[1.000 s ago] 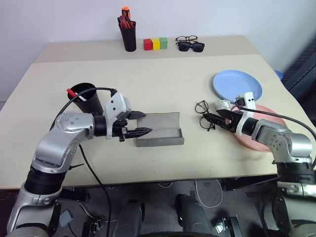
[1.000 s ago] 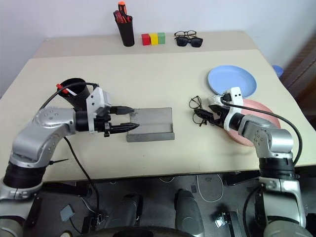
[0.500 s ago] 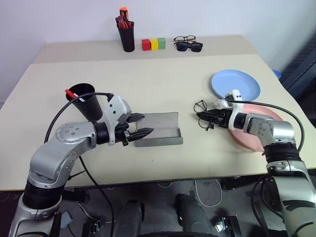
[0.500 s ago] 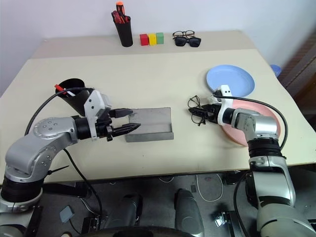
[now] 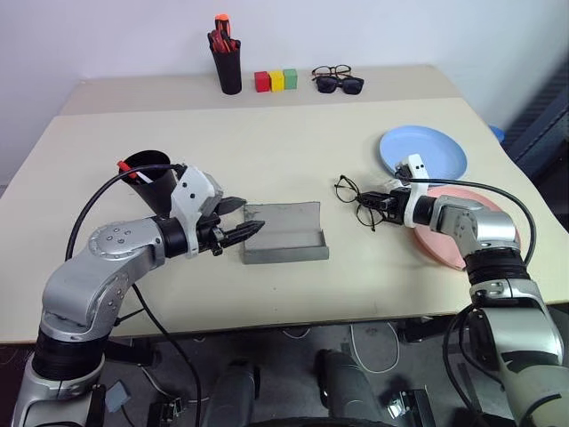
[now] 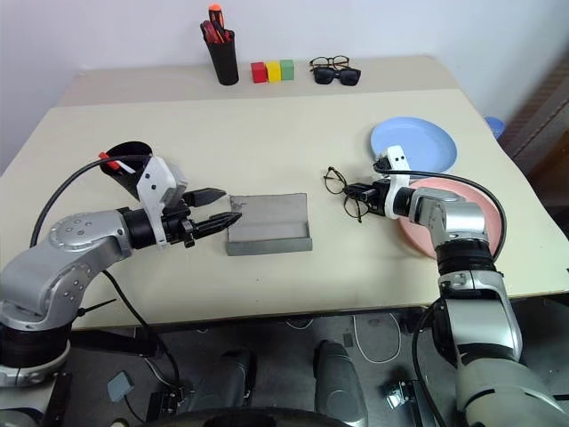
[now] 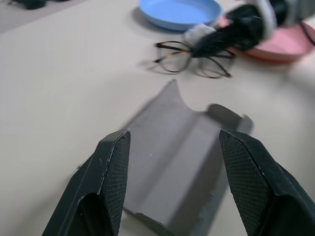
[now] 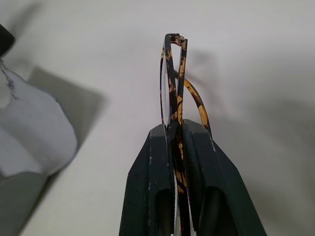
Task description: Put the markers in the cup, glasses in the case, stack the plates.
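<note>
Now the right gripper [image 5: 377, 201] is clenched on the glasses [image 5: 354, 197], whose frame runs roughly 10-to-4 o'clock. The case [image 5: 283, 232] lies at its 8 o'clock, long axis 9-to-3, with the left gripper [image 5: 238, 221], jaws spread and empty, at its 9 o'clock end.

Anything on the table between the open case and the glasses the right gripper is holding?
Nothing: in the left eye view the table is bare between the case and the glasses clamped in the right gripper. The left wrist view agrees.
</note>
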